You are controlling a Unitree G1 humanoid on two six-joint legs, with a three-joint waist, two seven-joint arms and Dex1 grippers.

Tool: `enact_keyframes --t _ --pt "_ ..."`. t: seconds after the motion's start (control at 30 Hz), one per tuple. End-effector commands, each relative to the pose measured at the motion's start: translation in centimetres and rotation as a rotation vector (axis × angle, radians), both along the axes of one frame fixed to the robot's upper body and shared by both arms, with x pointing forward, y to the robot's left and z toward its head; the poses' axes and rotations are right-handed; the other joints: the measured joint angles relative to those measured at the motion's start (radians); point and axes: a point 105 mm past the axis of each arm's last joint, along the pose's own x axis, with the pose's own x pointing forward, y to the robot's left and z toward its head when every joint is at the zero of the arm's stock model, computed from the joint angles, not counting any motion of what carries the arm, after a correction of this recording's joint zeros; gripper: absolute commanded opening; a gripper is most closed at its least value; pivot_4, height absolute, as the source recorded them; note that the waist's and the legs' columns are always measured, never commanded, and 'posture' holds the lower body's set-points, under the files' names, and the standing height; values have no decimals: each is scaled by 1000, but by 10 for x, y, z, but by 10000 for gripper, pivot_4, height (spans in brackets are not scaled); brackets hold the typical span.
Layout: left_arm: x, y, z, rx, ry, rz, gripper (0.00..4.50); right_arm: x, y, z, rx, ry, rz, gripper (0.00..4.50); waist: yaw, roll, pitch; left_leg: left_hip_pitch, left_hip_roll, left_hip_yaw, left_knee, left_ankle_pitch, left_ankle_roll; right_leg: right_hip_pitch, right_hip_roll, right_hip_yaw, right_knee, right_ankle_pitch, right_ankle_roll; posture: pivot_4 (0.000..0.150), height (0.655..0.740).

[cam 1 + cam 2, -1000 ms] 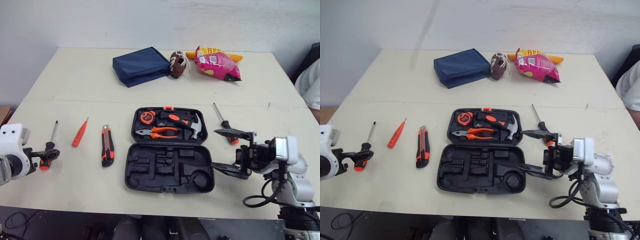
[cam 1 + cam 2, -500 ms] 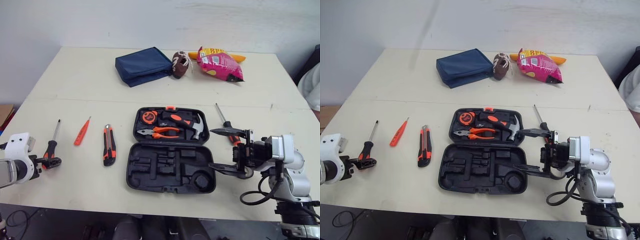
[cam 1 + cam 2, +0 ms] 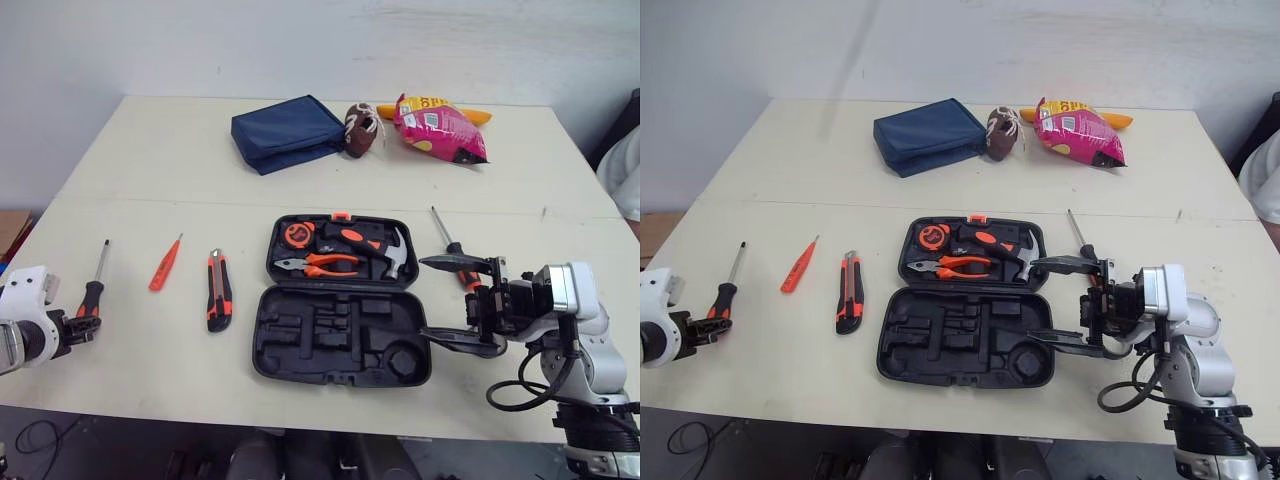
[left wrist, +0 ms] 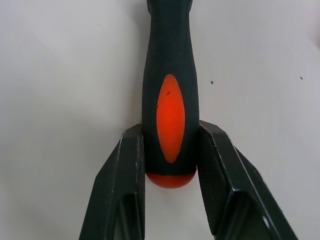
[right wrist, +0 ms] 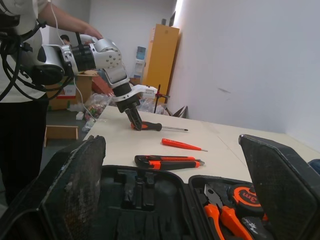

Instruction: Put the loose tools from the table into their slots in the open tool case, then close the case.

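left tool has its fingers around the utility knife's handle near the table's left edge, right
Not quite: the left tool has its fingers around the handle of the black-and-orange screwdriver, not the utility knife. The left wrist view shows it.

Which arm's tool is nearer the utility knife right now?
Left. The left tool grips the black-handled screwdriver left of the utility knife; the right tool hangs open beyond the tool case.
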Motion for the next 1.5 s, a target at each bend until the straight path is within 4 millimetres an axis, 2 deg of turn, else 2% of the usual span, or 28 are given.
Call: enact_keyframes --t 0.03,0.1,0.2,0.4,0.47,0.53,0.6,0.7,0.8,0.87,1.03,1.2,1.33,1.5 --pt "19 -11 69 169 -330 -179 7681 -5 -8 9 -11 -39 -22 45000 1 -4 0 -1 0 0 0 0 0 -1 0 -1 0 0 0 1500 7400" --pt "22 -30 88 242 -416 -345 7681 -4 -12 5 -48 -40 -34 45000 1 -5 -1 -3 0 -1 1 1 -2 -1 -1 -1 -1 0 0 1500 7400" --pt "22 -77 103 390 -472 -738 7681 3 -24 3 -102 -46 -70 45000 1 -4 -1 -3 -1 0 1 1 -2 -1 -2 -1 -4 0 0 1500 7400" --pt "23 -149 88 509 -385 -1310 7680 11 -34 -5 -170 -13 -84 45000 1 -2 1 -3 -1 0 0 -1 2 -1 -1 -1 -4 0 -1 1500 7400" --pt "23 -167 86 485 -375 -1414 7680 12 -35 -7 -177 -8 -84 45000 -1 -1 1 -3 -1 0 0 -1 2 -1 0 -1 -4 0 -1 1500 7400" --pt "21 -193 86 424 -369 -1516 7680 13 -37 -9 -185 2 -88 45000 -3 -1 1 -4 0 1 0 -1 2 -2 0 0 -4 0 -1 1500 7400" --pt "20 -206 86 394 -350 -1566 7680 14 -38 -9 -187 6 -93 45000 -2 -1 1 -6 -1 0 1 1 -1 -2 1 0 -4 0 0 1500 7400" --pt "18 -234 71 394 -190 -1676 7680 11 -41 -14 -195 29 -102 45000 -1 -1 2 -8 -1 0 3 1 -2 -4 1 1 -3 0 1 1500 7400" --pt "20 -257 68 404 -130 -1756 7680 9 -41 -17 -188 45 -111 45000 3 0 2 -10 -1 -1 6 2 -2 -4 3 1 -3 0 2 1500 7400" --pt "21 -266 64 398 -83 -1777 7680 8 -41 -20 -187 51 -111 45000 3 0 2 -11 -1 -2 8 2 -2 -4 3 2 -2 0 3 1500 7400" --pt "37 -270 49 491 2 -1769 7680 7 -39 -21 -177 56 -120 45000 -2 0 2 -10 1 -1 10 2 -2 -4 5 4 1 -1 3 1500 7400" --pt "55 -277 43 566 10 -1749 7680 5 -35 -19 -174 56 -125 45000 2 1 2 -11 2 -1 16 2 -2 -4 6 4 4 -1 3 1500 7400" --pt "60 -282 42 587 9 -1746 7680 4 -32 -18 -171 56 -126 45000 2 1 2 -12 2 -1 17 2 -1 -4 6 4 4 -1 3 1500 7400" --pt "63 -278 39 620 38 -1736 7680 2 -28 -16 -165 60 -129 45000 2 1 2 -11 2 -1 17 2 -1 -4 6 4 5 -1 3 1500 7400"
